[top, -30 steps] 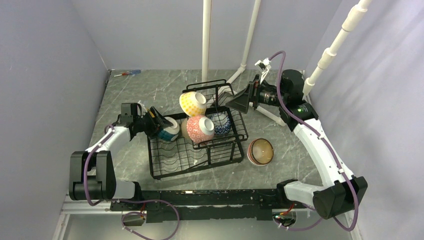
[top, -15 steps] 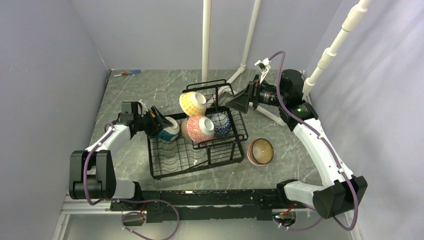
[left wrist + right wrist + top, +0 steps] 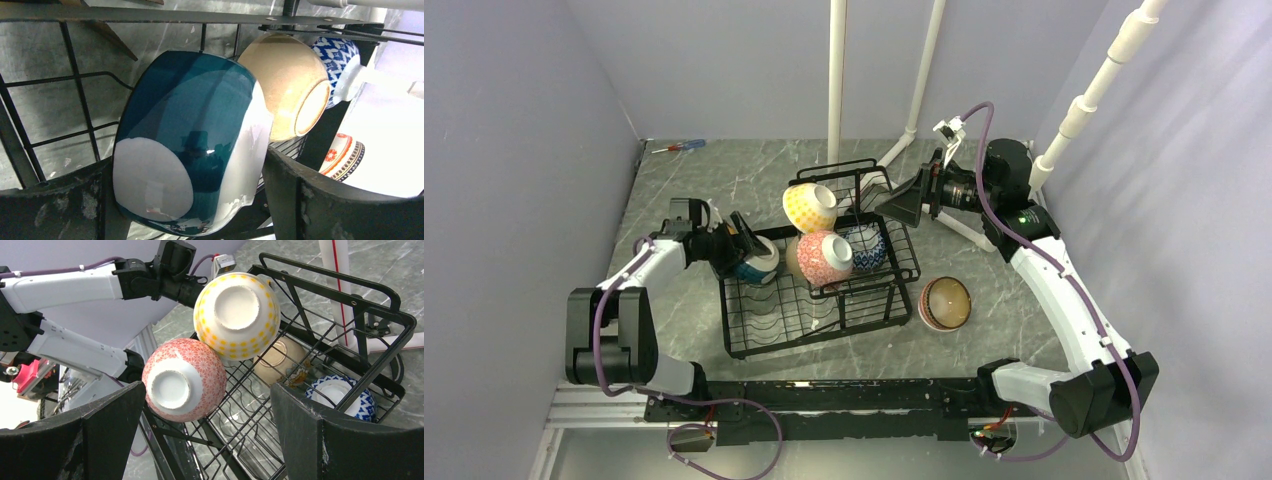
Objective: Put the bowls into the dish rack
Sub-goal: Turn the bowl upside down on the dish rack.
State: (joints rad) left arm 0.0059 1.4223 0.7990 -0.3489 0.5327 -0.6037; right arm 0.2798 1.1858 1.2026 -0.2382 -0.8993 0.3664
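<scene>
Bowls sit mostly in the black wire dish rack [image 3: 824, 322] on a grey marbled table [image 3: 724, 185] between pale lavender walls, with white pipes [image 3: 836, 70] rising behind and a screwdriver [image 3: 679, 147] at the far left edge. The yellow dotted bowl [image 3: 809, 206] and pink bowl [image 3: 824, 258] lie on their sides, feet pointing at the right gripper [image 3: 902, 205], whose jaws are spread wide on nothing. The blue-white bowl [image 3: 864, 247] and tan bowl [image 3: 287, 85] rest lower in the rack. The teal bowl [image 3: 757, 262] lies tipped at the rack's left end, foot away from the left gripper [image 3: 742, 247], whose jaws flank it; whether they press it I cannot tell. A brown striped bowl [image 3: 945, 303] stands mouth-up on the table, right of the rack.
</scene>
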